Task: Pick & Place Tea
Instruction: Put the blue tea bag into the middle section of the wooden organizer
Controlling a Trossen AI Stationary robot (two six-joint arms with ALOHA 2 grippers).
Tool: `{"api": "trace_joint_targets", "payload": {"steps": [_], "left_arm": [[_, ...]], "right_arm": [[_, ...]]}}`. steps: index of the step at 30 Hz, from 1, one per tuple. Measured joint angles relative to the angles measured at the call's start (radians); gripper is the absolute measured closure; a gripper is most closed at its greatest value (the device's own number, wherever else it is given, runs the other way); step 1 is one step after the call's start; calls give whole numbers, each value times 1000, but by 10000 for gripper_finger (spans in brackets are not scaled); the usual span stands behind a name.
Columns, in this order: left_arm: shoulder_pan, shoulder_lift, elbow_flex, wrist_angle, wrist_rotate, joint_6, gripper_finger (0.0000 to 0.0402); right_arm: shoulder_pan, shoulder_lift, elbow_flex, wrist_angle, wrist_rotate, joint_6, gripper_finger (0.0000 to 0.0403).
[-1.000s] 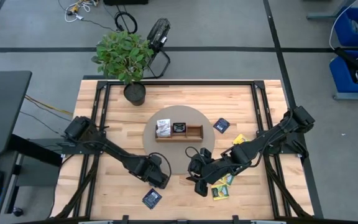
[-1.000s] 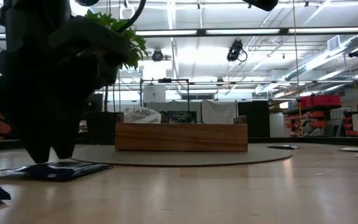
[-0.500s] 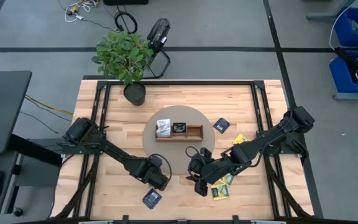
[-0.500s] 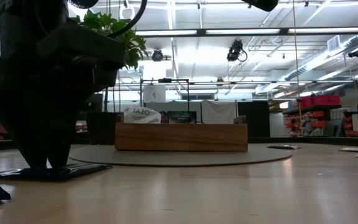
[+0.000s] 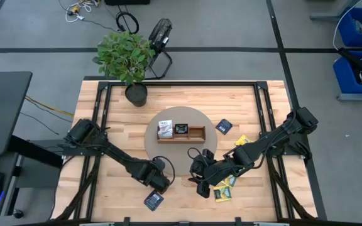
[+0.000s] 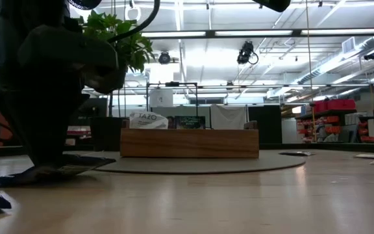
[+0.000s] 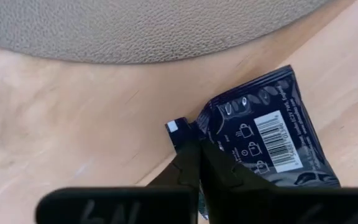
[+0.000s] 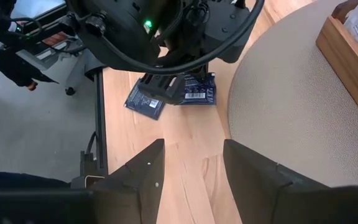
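Observation:
My left gripper (image 5: 161, 184) points down at the near edge of the round grey mat (image 5: 176, 150) and is shut on a dark blue tea packet (image 7: 263, 140), which the gripper hides in the high view. A second dark blue packet (image 5: 153, 200) lies flat nearer the front edge. My right gripper (image 5: 201, 186) hangs open above the table, to the right of the left one, with nothing between its fingers (image 8: 143, 171). The wooden tray (image 5: 181, 132) stands on the mat and holds a white packet (image 5: 164, 130) and a dark one (image 5: 181, 129). My left gripper pinches the dark blue packet at one corner (image 7: 209, 130) between its two shut fingers (image 7: 191, 163). The fingers come from above, pointing down. The packet still lies on the table (image 6: 60, 170), its edge by the mat slightly raised.
Another dark blue packet (image 5: 224, 126) lies right of the mat. Yellow-green packets (image 5: 225, 189) lie under my right arm, one more (image 5: 241, 140) farther back. A potted plant (image 5: 128, 59) stands at the far left of the table.
My left gripper has sunk a little onto the dark blue packet, rolled slightly, and shut on its corner. The packet has stayed on the table, with its edge toward the mat now lifted a little. My right arm has kept still.

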Motion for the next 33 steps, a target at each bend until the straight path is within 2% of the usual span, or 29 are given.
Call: {"api": "trace_joint_targets", "payload": {"steps": [9,18,23,29,33], "left_arm": [[0,-23,-7,3,-30,55,399],[-29,-156,-11,-108,-172,58,400],[-64,-216,-10,-102,-222,69,400],[-132,-283,-9,-97,-352,103,401],[-187,-347,-8,-75,-493,188,401]], "right_arm": [[0,0,0,0,0,0,230],[0,0,0,0,0,-11,230],[0,0,0,1,0,-17,230],[0,-2,0,2,0,-26,230],[-7,-20,0,16,-10,-47,230]]}}
